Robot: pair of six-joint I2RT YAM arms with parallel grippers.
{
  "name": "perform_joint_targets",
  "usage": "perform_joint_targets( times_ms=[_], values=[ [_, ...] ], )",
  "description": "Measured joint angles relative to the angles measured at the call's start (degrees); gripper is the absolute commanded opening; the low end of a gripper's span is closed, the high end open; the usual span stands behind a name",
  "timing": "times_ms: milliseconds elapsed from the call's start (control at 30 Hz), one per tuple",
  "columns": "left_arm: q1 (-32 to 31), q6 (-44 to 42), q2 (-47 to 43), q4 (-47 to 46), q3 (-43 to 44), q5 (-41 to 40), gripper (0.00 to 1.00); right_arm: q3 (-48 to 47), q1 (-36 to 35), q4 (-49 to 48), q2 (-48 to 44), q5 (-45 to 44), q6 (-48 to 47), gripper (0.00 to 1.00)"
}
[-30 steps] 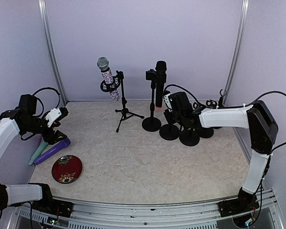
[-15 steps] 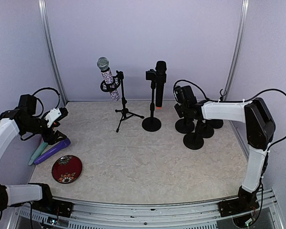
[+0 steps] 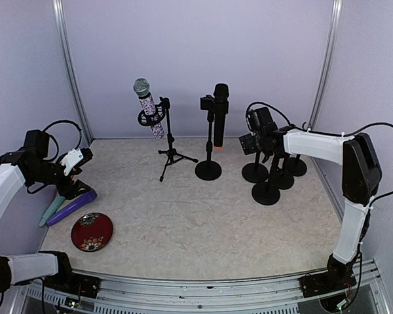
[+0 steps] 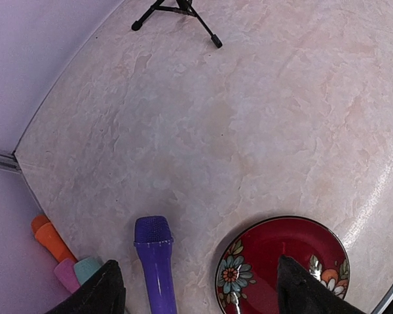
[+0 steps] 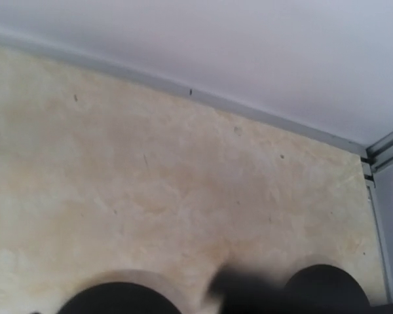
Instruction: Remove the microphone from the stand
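A microphone (image 3: 147, 103) with a silver head and a patterned body sits tilted in the clip of a black tripod stand (image 3: 169, 145) at the back. To its right, a black microphone (image 3: 220, 114) stands upright in a round-base stand (image 3: 208, 169). My right gripper (image 3: 250, 145) hovers above a group of bare round-base stands (image 3: 265, 193), to the right of the black microphone and touching neither microphone. Its wrist view is blurred and its fingers do not show. My left gripper (image 4: 203, 291) is open at the far left, high over a purple microphone (image 4: 156, 261) lying on the table.
A red flowered plate (image 4: 275, 252) lies by the left gripper. Teal, pink and orange microphones (image 4: 65, 258) lie against the left wall. Dark stand bases (image 5: 118, 299) fill the bottom of the right wrist view. The tripod's feet (image 4: 177, 10) show far ahead of the left gripper.
My right arm has swung right and back from beside the black microphone's stand. A round-base stand went with it and now stands among the others. The left arm has not moved.
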State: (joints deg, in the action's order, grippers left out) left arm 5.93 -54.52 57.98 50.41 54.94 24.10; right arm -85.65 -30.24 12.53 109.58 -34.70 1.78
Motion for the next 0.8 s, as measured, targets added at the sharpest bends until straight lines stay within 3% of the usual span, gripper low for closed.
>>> perform_joint_targets(
  times_ms=[267,400,567,800],
  values=[
    [0.0,0.0,0.0,0.9,0.4,0.1,0.82,-0.5,-0.3,0.8,-12.8,4.5,2.3,1.00],
    [-0.2,0.2,0.0,0.9,0.7,0.2,0.85,-3.8,-1.0,-1.1,-17.2,11.1,1.6,1.00],
    [-0.2,0.4,0.0,0.9,0.8,0.5,0.98,-9.3,-1.2,-0.8,-15.1,22.9,-0.8,1.00],
    [-0.4,0.3,0.0,2.2,1.8,1.4,0.99,-12.5,-1.3,1.2,-8.5,35.3,-3.5,1.00]
  ],
)
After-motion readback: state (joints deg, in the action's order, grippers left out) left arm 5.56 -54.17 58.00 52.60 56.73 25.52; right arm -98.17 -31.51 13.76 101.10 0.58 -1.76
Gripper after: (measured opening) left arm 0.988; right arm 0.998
